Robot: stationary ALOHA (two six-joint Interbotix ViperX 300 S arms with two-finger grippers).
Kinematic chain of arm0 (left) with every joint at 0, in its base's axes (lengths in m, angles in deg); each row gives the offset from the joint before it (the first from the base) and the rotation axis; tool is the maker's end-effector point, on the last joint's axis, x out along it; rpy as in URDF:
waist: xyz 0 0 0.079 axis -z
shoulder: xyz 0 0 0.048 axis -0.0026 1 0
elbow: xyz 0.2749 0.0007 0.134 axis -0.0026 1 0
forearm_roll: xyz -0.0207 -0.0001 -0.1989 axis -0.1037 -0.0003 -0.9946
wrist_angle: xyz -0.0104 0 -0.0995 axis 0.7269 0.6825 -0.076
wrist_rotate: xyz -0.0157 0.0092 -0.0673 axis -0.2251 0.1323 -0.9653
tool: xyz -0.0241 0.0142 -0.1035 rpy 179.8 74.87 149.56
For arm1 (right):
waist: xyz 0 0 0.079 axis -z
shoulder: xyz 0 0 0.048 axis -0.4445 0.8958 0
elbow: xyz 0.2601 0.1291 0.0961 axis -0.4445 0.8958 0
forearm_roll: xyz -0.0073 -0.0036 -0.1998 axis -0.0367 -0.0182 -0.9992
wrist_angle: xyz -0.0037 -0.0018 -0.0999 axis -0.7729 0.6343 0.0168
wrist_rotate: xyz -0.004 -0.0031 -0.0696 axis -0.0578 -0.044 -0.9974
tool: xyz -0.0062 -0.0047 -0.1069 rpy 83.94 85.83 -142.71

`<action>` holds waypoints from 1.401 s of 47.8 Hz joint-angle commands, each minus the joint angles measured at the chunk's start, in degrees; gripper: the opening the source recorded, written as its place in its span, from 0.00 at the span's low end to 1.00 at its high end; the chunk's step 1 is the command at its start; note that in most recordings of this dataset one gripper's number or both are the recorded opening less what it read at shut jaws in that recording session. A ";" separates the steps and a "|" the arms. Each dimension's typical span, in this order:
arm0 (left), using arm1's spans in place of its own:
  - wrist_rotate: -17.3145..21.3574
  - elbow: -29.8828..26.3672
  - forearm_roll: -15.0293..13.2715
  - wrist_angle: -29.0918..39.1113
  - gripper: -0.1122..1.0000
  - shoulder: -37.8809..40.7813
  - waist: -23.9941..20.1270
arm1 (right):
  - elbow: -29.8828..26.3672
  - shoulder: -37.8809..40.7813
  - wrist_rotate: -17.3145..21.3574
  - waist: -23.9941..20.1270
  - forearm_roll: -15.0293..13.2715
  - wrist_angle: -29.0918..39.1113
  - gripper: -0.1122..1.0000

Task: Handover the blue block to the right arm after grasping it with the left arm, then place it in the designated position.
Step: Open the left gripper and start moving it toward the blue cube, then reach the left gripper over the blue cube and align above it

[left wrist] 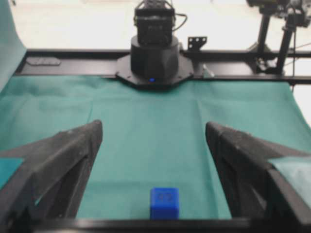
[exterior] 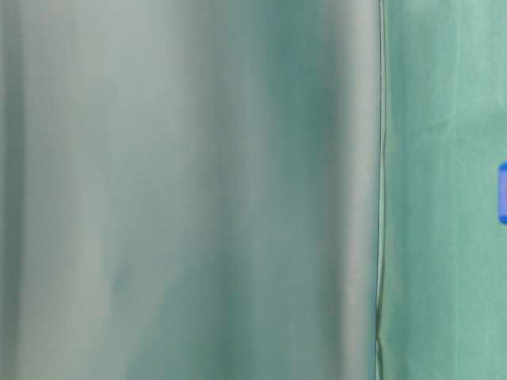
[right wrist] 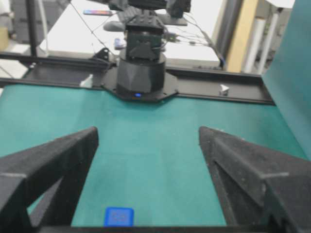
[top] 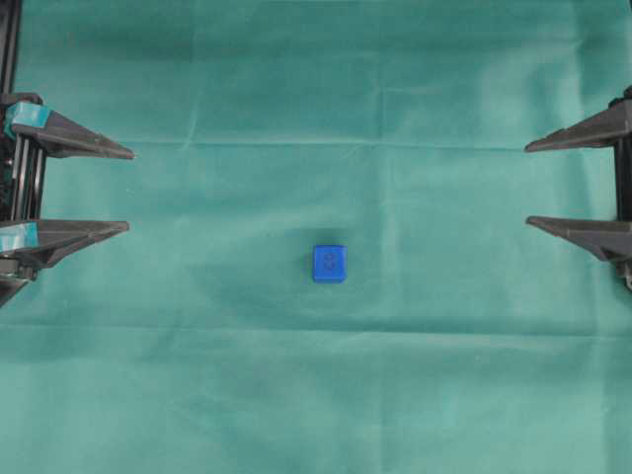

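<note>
Overhead, my left gripper sat at the left edge of the frame with its teal-banded fingers spread wide, nothing between them. My right gripper mirrored it at the right edge, its plain black fingers just as wide apart and empty. The blue block lay alone on the green cloth a little below the centre, well apart from both of my grippers, with a faint round emblem on its top face.

At table level, most of the frame was a blurred grey-green surface; only a sliver of the block showed at the right edge.

From my left wrist, the block rested at the bottom centre, between my spread fingers and touching neither.

From my right wrist, the block sat at the bottom, left of centre, near my left-hand finger.
</note>
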 commanded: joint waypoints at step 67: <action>0.00 -20.74 0.09 -4.57 1.00 28.30 -0.09 | -1.49 1.23 -0.09 0.09 0.09 -0.53 0.95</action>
